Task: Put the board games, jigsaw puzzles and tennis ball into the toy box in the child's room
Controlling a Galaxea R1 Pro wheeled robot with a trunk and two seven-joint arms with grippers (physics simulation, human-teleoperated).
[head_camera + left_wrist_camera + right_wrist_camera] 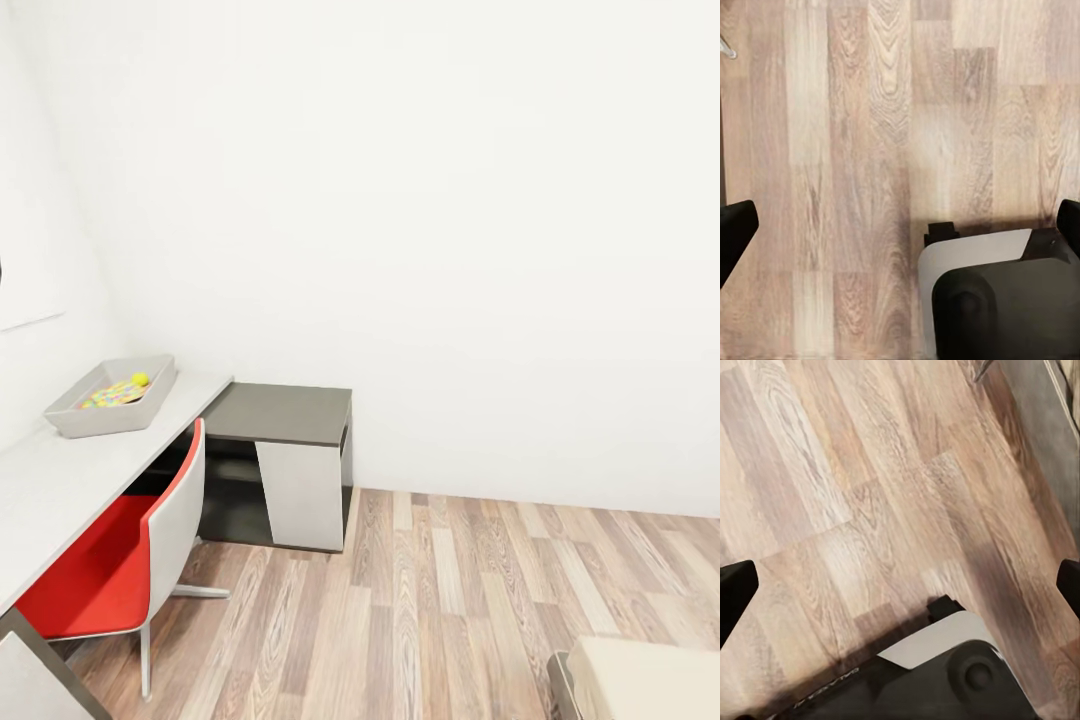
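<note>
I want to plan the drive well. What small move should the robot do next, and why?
Probably turn right toward the bed, whose corner shows at the lower right. The toy box on the table already holds the tennis ball and a jigsaw puzzle, and both end effectors are open over bare floor.

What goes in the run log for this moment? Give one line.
phase: in transit | left gripper: open, empty | right gripper: open, empty | toy box: on table, holds tennis ball and jigsaw
</note>
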